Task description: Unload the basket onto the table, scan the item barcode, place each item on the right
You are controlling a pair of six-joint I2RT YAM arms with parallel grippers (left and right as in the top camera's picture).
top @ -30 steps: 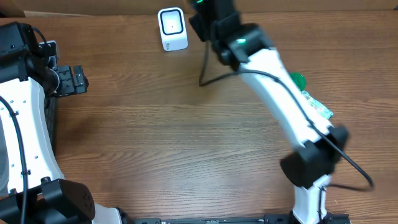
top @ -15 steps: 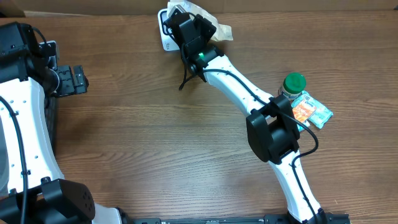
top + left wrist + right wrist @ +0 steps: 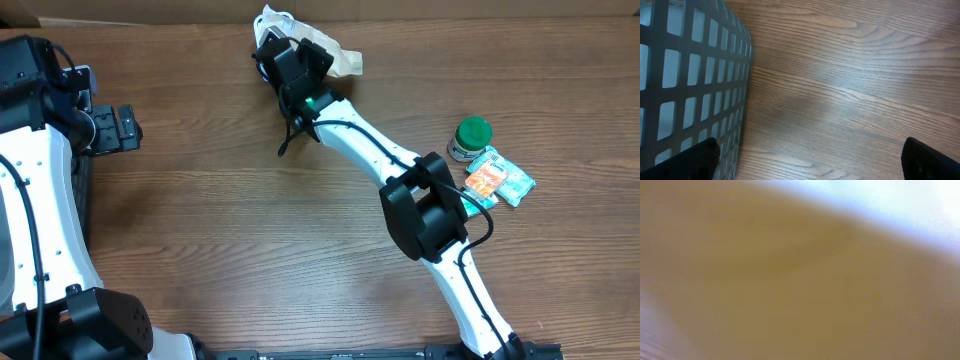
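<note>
surface: wood-grain table (image 3: 220, 230), brown, planks run left-right, bare across the mid section
far edge: lighter tan strip (image 3: 500, 8) along the top of the overhead view, looks like cardboard, can't confirm
room: nothing visible past the tabletop and that strip
R arm: stretched diagonally from the near right edge to far centre
R gripper (image 3: 295, 45): closed, clamped on the item at the far centre of the table
item: crumpled tan packet (image 3: 343, 62) w/ whitish bits, sticks out of the R gripper toward the far edge; barcode not visible
R wrist cam: all blur, tan w/ a pale bluish-white patch top right, no detail to read
L arm: parked at the left edge, well apart from the item
L gripper (image 3: 812, 165): fingers spread wide, nothing between them, bare wood underneath
basket (image 3: 685, 85): grey grid-walled, just left of the L gripper in the L wrist view; contents not visible
other stuff: green-lid jar (image 3: 470, 137) on the right side, upright; orange/teal snack packs (image 3: 498, 181) lying flat just beside it on the near side, touching or nearly, can't tell
cable (image 3: 287, 140): black loop hanging off the R arm near the wrist, over the table
</note>
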